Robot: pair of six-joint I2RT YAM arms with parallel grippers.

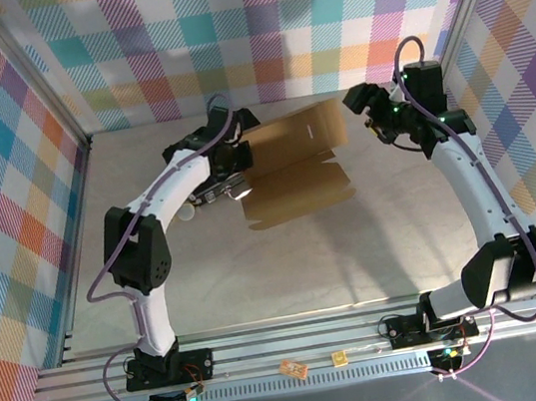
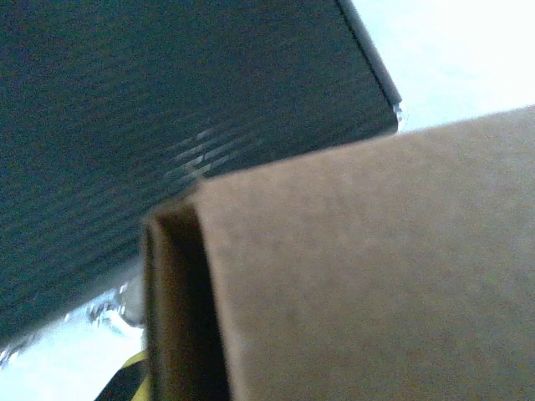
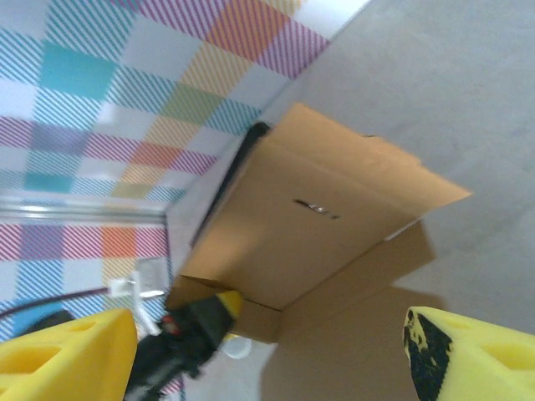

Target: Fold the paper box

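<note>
Two arms flank the paper box (image 1: pixel 294 171). The left gripper (image 1: pixel 235 180) is clamped tight, apparently on the box's end wall right at its fingertips. The right gripper (image 1: pixel 352 103) gapes wide and empty just off the opposite end, beside the half-raised lid (image 3: pixel 326 217). The box's long axis runs from one gripper to the other, so the free right arm looks better placed to work the lid.
</note>
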